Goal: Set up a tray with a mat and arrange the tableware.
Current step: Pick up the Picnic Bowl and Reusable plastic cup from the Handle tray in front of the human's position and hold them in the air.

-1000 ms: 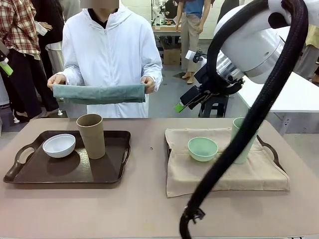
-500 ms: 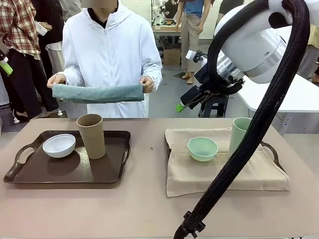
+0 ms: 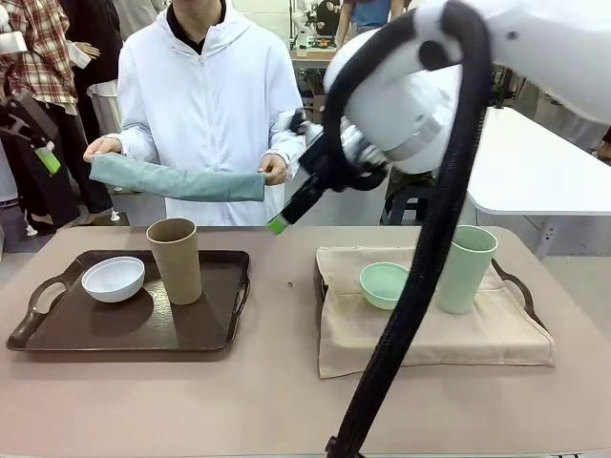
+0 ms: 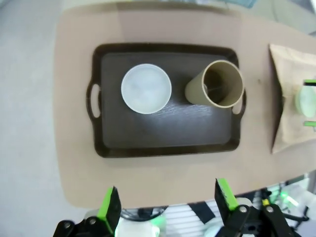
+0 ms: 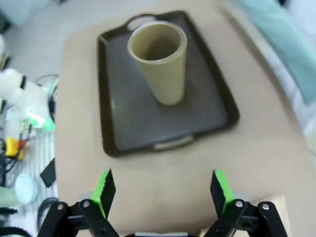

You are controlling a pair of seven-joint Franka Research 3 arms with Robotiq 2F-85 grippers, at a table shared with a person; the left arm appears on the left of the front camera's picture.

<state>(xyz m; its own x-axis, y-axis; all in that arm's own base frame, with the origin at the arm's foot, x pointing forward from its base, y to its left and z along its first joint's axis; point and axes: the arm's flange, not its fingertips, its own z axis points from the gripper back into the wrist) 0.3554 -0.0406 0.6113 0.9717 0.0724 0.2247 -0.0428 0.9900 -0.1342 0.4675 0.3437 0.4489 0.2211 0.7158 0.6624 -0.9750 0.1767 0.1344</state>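
A dark brown tray (image 3: 210, 324) at the table's left holds a small white bowl (image 3: 113, 278) and a tall tan cup (image 3: 175, 260). At the far side a person holds a folded teal mat (image 3: 177, 179) in both hands. The right gripper (image 3: 280, 223) hangs open above the table's middle, to the right of the person's mat and the tan cup (image 5: 163, 61); its fingers (image 5: 103, 190) are spread with nothing between them. High at the left edge hangs the left gripper (image 3: 43, 153), open (image 4: 167, 202), looking down on the tray (image 4: 163, 128), white bowl (image 4: 146, 89) and tan cup (image 4: 215, 84).
On the right, a second tray (image 3: 520, 286) is covered by a beige mat (image 3: 430, 334) carrying a mint-green bowl (image 3: 385, 284) and a tall mint-green cup (image 3: 466, 269). The right arm's black cable (image 3: 420, 286) drapes in front of them. A white table stands behind on the right.
The right arm has swung left from above the right tray to the middle, toward the tan cup. The left gripper has shifted a little right and down. The person's mat now tilts.
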